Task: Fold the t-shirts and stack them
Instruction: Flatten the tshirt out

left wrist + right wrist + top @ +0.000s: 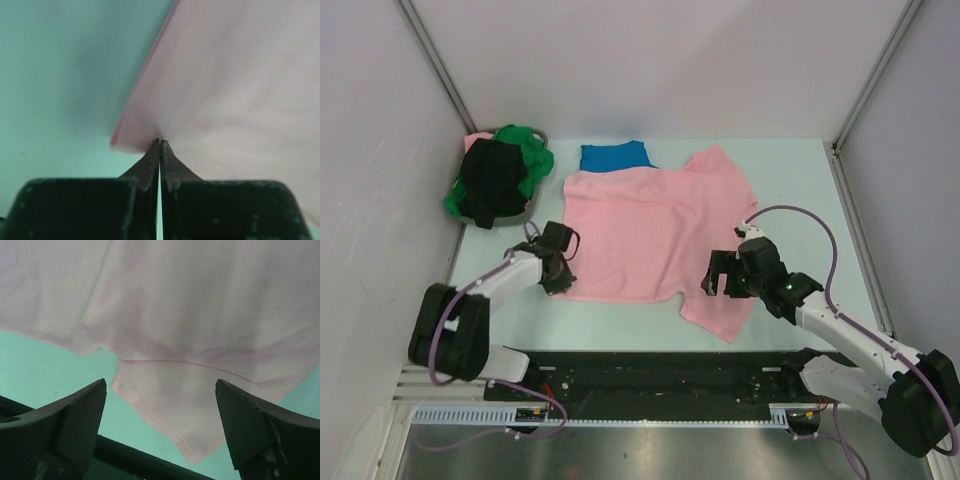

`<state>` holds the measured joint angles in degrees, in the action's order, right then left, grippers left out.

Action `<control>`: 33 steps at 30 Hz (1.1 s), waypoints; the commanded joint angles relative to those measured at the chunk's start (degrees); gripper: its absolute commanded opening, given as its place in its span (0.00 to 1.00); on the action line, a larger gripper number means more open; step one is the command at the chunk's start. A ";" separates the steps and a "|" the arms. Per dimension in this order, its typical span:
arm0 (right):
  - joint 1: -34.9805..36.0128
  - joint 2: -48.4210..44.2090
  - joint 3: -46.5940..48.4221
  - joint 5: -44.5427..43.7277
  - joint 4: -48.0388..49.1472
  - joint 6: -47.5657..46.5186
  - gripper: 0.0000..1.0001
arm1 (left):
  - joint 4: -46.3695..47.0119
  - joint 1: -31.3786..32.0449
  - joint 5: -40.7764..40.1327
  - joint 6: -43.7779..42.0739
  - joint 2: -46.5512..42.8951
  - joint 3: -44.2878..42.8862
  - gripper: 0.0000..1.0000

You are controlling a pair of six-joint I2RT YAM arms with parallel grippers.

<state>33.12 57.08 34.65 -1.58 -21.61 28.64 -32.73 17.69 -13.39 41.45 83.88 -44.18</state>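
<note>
Now, pink t-shirt (pixel 650 225): left end effector (pixel 160 145) pinched its corner (to fold, presumably); right end effector (pixel 722 273) hovered wide.

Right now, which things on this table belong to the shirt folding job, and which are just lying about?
Part of the job:
pink t-shirt, spread on the table
blue t-shirt, just beyond it
green t-shirt and black t-shirt, heaped in the grey basket

Just lying about:
the grey basket itself
</note>
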 commanded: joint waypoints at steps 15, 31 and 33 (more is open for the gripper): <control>-1.30 -0.57 -0.20 -7.64 -4.58 6.07 1.00 | -12.00 -1.43 0.29 8.38 -28.33 8.32 1.00; -4.82 -4.34 -4.95 -8.52 -5.55 13.72 0.98 | -4.72 -7.85 0.99 10.14 -15.17 8.50 0.57; -4.91 -6.27 -5.74 -8.96 -6.43 14.24 0.99 | -4.10 -8.02 1.26 10.05 -13.40 8.24 0.53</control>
<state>28.60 54.37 29.82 -8.64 -26.41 40.07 -39.68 10.50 -12.67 51.03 67.29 -34.39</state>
